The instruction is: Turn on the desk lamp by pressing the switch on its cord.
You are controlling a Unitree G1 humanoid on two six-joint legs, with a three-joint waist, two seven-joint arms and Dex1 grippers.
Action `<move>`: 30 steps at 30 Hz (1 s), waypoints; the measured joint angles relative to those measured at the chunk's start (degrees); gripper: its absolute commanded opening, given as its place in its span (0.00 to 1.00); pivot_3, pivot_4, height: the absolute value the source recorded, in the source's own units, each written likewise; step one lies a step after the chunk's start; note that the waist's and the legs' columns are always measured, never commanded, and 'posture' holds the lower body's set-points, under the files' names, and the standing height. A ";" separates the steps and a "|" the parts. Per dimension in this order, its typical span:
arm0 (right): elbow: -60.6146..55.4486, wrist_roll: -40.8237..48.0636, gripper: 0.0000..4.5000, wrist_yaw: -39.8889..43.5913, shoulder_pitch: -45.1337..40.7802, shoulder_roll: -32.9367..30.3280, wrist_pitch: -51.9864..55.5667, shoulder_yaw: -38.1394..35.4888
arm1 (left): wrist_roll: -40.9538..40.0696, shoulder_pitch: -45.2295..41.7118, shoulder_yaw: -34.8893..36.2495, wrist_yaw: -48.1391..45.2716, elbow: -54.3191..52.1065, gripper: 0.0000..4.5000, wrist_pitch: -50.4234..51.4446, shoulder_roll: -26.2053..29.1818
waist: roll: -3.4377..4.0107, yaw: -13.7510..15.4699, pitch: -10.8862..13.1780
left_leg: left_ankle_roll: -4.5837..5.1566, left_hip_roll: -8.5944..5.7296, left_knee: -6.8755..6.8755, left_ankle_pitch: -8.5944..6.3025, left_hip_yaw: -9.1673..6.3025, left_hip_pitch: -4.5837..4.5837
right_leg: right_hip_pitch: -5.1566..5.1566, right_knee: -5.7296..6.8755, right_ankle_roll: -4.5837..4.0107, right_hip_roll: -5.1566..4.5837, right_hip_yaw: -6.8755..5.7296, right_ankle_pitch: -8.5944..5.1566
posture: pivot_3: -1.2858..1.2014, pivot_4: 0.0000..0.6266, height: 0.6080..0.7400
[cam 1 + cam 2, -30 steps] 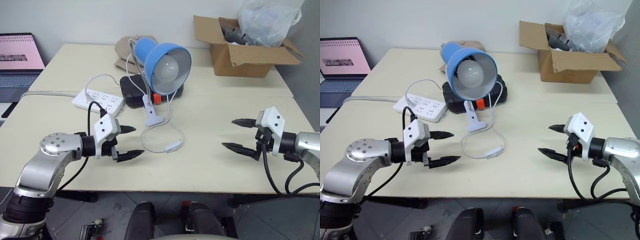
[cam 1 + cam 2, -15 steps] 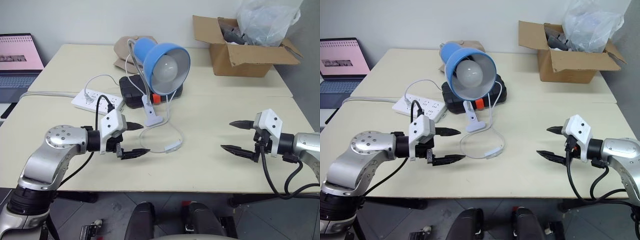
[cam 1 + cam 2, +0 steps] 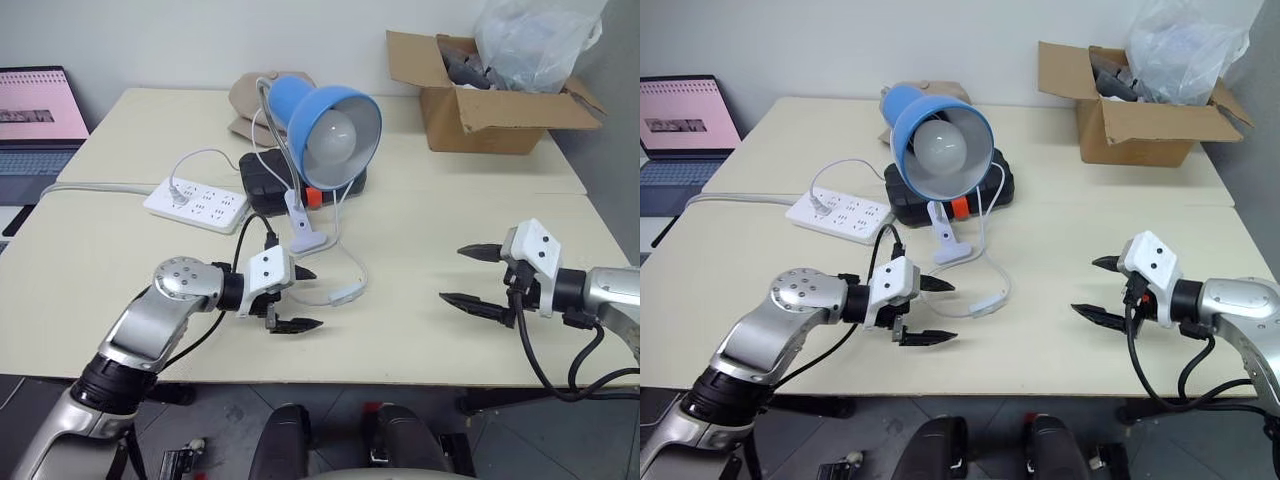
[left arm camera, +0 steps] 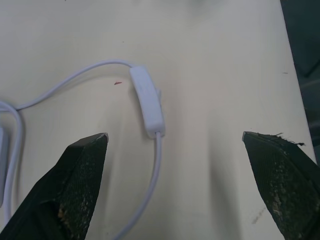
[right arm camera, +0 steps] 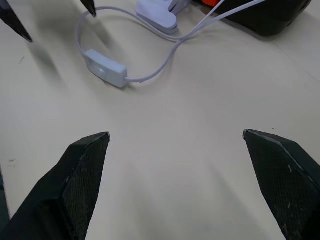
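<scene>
The desk lamp (image 3: 331,123), blue-shaded with a white bulb, stands unlit on its white clip base (image 3: 305,236) at mid-table. Its thin white cord (image 3: 358,264) loops forward across the tabletop to the small white switch (image 3: 345,296), which lies flat. My left gripper (image 3: 317,298) is open, low over the table just left of the switch and pointing at it. In the left wrist view the switch (image 4: 147,102) lies ahead between the spread fingers. My right gripper (image 3: 451,273) hovers open well to the right, apart from the switch (image 5: 105,68).
A white power strip (image 3: 195,202) with a thick grey cable lies left of the lamp, beside a black case (image 3: 262,186). A cardboard box (image 3: 488,108) holding a plastic bag sits at the back right. A laptop (image 3: 35,112) stands far left.
My left gripper has swung right and down, from the left edge of the cord loop to just beside the switch. The right gripper has stayed where it was.
</scene>
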 measured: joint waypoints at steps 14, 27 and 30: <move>-4.11 0.81 1.00 -1.07 3.64 -0.27 2.86 -1.69 | 5.62 -2.05 -3.35 1.17 12.39 1.00 -7.68 -8.39 | -0.01 0.04 0.00 | 0.00 -0.01 0.03 0.00 -0.02 -0.01 | 0.01 0.01 0.01 0.00 -0.02 0.01 | 0.52 0.24 1.00; -4.21 1.07 1.00 -1.06 3.83 -0.77 2.88 -1.72 | 9.07 -4.05 -3.97 2.09 17.57 0.59 -12.45 -12.51 | -0.01 0.05 -0.01 | 0.01 -0.02 0.06 0.00 -0.04 -0.01 | 0.03 0.02 0.06 0.00 -0.02 0.04 | 0.52 0.24 1.00; -4.21 1.06 1.00 -1.07 3.86 -0.78 2.86 -1.72 | 9.42 -4.05 -4.11 2.08 17.76 0.46 -12.67 -12.89 | -0.01 0.05 -0.01 | 0.01 -0.02 0.06 0.00 -0.04 -0.01 | 0.03 0.01 0.06 0.00 -0.02 0.04 | 0.52 0.24 1.00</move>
